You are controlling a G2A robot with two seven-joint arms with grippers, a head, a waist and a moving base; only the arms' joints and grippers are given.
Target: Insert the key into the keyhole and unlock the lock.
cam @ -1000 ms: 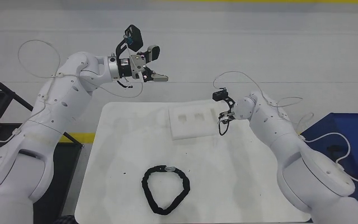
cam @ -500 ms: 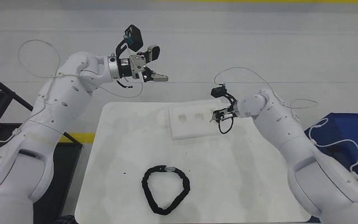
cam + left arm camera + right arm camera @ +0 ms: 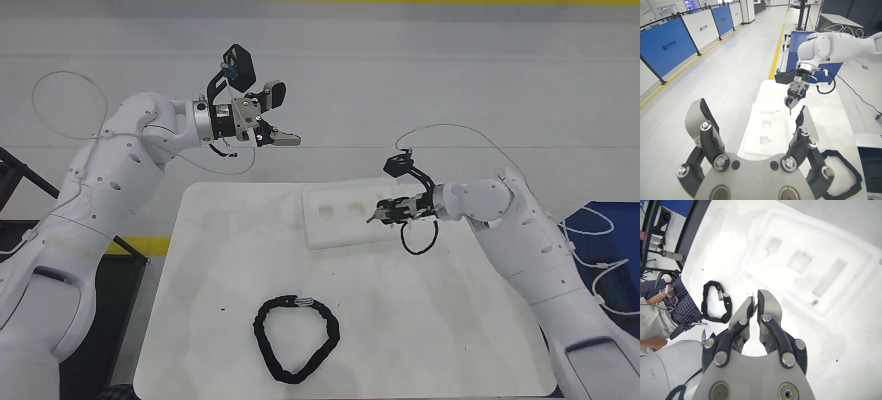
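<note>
The right gripper (image 3: 755, 298) is pinching the key (image 3: 754, 307) over the foam tray (image 3: 340, 233), likely so it can carry it to the chain lock (image 3: 295, 338), lying well apart near the front of the table (image 3: 460, 330). The left gripper (image 3: 285, 138) is hanging wide apart beyond the table, leaving room. The left wrist view is showing the key's tip poking down; the right wrist view is showing the lock's shiny end (image 3: 721, 295).
</note>
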